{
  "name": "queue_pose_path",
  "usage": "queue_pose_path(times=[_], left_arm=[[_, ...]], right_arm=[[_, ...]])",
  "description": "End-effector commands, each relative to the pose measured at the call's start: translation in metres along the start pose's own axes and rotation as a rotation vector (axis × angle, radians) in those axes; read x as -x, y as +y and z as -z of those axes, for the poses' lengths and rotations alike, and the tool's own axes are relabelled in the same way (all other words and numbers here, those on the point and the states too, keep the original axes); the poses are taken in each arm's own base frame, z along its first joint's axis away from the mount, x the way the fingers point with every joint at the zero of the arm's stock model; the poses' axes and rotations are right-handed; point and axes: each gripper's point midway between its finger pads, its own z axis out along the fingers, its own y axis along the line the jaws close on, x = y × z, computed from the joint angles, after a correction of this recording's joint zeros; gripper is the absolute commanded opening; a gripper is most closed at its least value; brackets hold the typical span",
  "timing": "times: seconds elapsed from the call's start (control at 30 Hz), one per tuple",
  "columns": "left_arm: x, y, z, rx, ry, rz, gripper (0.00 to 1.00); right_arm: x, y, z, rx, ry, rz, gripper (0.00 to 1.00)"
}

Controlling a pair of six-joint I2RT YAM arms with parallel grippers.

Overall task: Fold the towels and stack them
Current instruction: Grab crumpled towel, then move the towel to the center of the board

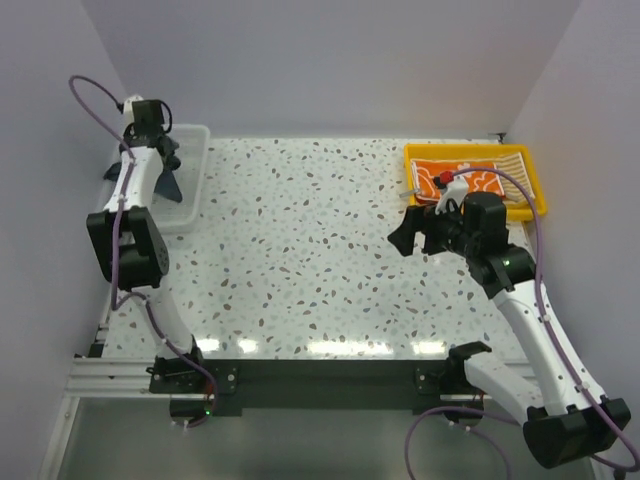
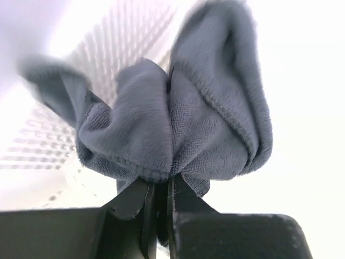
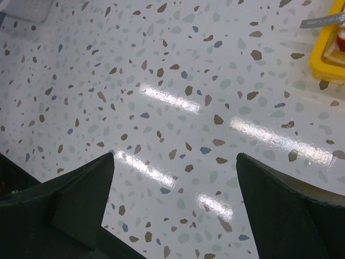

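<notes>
Right wrist view shows the right gripper (image 3: 175, 159) with its fingers spread wide and holding nothing, above the bare speckled table (image 3: 161, 65). It is near the yellow tray (image 1: 535, 190) at the far right corner. In the tray lies a folded orange towel (image 1: 468, 182). At the far left corner, over the white mesh basket (image 2: 124, 48), the left gripper (image 2: 158, 189) is pinched tight on a bunched dark blue-grey towel (image 2: 178, 118). The step in hand seems to be taking a new towel out of the basket. The next move probably calls for lifting it free and laying it flat on the table middle, where both grippers can reach it for folding.
</notes>
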Motion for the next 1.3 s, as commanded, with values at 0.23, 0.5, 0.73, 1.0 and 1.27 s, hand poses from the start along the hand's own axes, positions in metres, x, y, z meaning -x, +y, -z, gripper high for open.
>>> queue_pose_path(times=[0.23, 0.5, 0.73, 1.0, 1.27], left_arm=[[0.093, -0.116, 0.280, -0.504, -0.331, -0.080, 0.00], [-0.092, -0.181, 0.370, -0.898, -0.132, -0.399, 0.22], [-0.248, -0.166, 0.400, -1.036, 0.125, -0.542, 0.86], [-0.297, -0.135, 0.350, -0.891, 0.217, -0.495, 0.90], [-0.339, -0.118, 0.292, -0.721, 0.326, -0.481, 0.75]], right_arm=[[0.038, 0.016, 0.015, 0.039, -0.077, 0.037, 0.99], [0.035, 0.021, 0.016, 0.061, -0.048, 0.032, 0.99], [0.011, 0.017, 0.002, 0.069, 0.078, 0.028, 0.98], [-0.034, 0.017, -0.048, 0.048, 0.294, 0.062, 0.90], [-0.064, 0.027, -0.110, 0.037, 0.418, 0.145, 0.60]])
